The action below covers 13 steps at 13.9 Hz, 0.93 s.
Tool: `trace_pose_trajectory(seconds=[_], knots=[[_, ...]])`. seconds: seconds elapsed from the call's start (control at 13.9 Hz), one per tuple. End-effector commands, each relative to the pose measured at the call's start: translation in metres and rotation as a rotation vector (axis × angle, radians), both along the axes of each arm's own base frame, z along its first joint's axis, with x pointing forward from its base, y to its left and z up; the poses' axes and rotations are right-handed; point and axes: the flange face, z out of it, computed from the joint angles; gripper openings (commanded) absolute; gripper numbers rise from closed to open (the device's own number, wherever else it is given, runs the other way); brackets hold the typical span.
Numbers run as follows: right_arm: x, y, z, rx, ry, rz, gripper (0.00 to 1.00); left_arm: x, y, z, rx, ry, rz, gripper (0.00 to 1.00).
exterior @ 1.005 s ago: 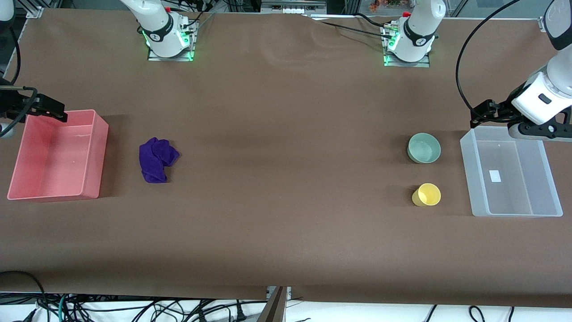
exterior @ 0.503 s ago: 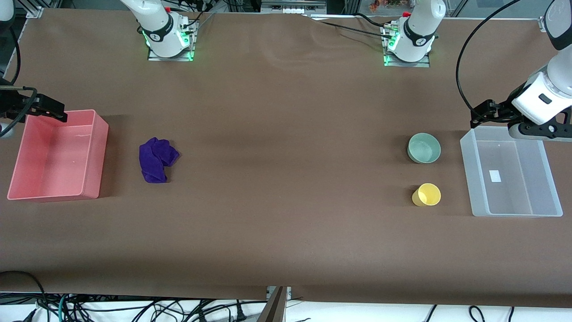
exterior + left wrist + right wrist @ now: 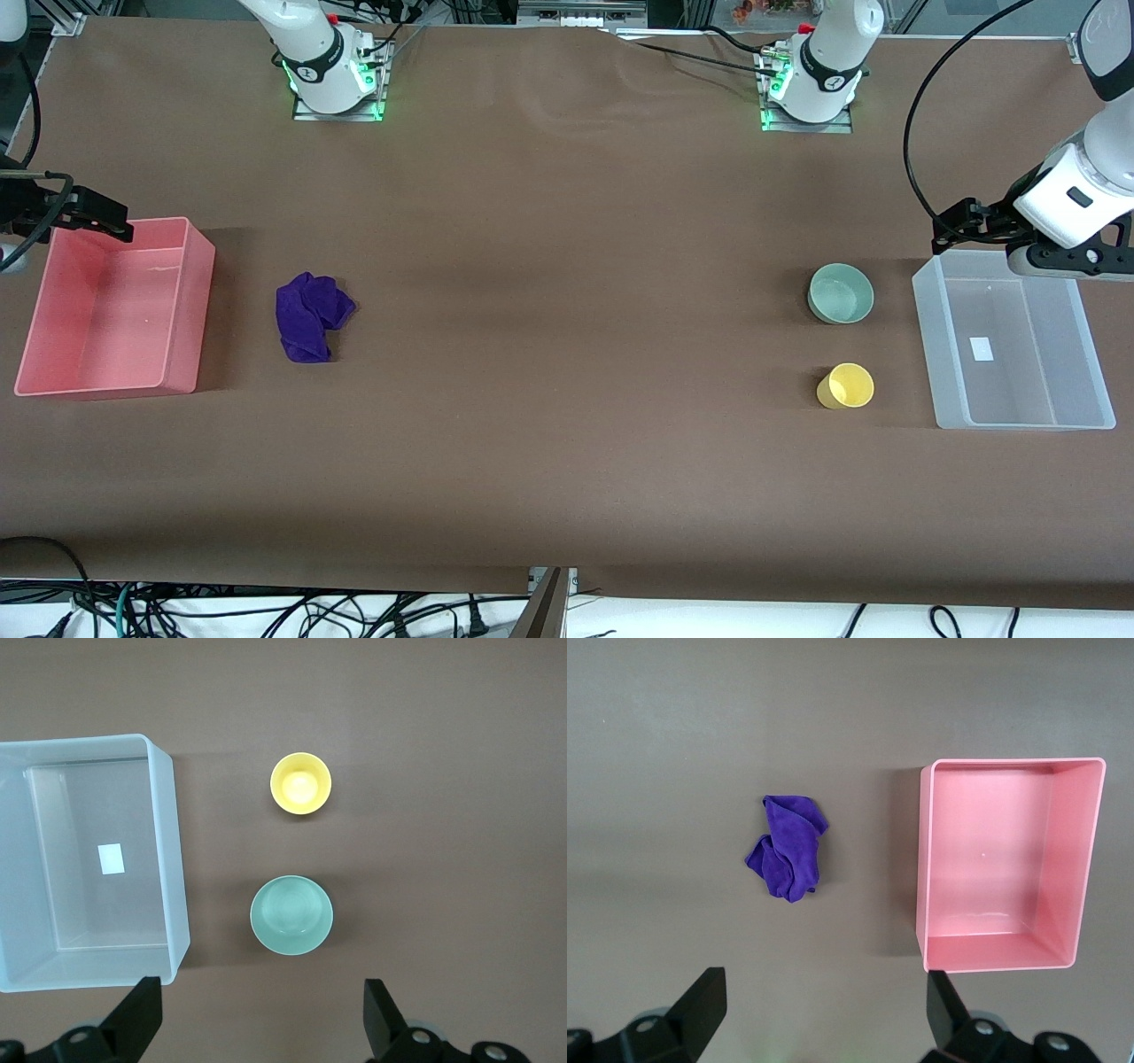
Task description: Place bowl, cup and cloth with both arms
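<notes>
Nothing had been picked up. The left gripper point(image 3: 955, 226) hung wide open and empty over the clear bin's point(image 3: 927, 354) twelve-o'clock rim. The mint-green bowl point(image 3: 841, 293) sat beside that bin, with the yellow cup point(image 3: 846, 386) at the bowl's six o'clock. The right gripper point(image 3: 102, 221), also spread wide, hung over the pink bin's point(image 3: 197, 301) twelve-o'clock rim. The purple cloth point(image 3: 310, 316) lay at that bin's three o'clock and was probably meant to go in it.

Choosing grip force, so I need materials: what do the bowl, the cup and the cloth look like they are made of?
The bowl looks like glazed ceramic or hard plastic: glossy pale mint with soft highlights. The cup looks like smooth plastic, possibly ceramic: uniform bright yellow with a thin rim. The cloth is soft fabric, probably microfiber: matte deep purple, bunched into folds.
</notes>
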Motion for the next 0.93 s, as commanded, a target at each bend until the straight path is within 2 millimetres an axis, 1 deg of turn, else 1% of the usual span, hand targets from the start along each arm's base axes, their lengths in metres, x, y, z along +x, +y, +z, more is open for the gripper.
trace_pose_trajectory(seconds=[0.0, 0.5, 0.65, 0.72, 0.86], knots=[[-0.001, 0.000, 0.005, 0.016, -0.010, -0.013, 1.00, -0.001, -0.001, -0.001, -0.013, 0.006, 0.011, 1.00], [0.000, -0.001, 0.003, 0.016, -0.007, -0.017, 1.00, -0.002, 0.000, 0.000, -0.013, 0.011, 0.011, 1.00], [0.002, -0.003, -0.004, 0.022, 0.005, -0.022, 1.00, -0.002, 0.000, -0.001, -0.013, 0.017, 0.009, 1.00], [0.007, -0.005, -0.015, 0.023, 0.023, -0.023, 1.00, -0.001, 0.000, -0.002, -0.012, 0.019, 0.008, 1.00], [0.021, -0.004, -0.038, 0.028, 0.033, -0.021, 1.00, -0.003, -0.003, -0.011, -0.013, 0.058, 0.005, 1.00]])
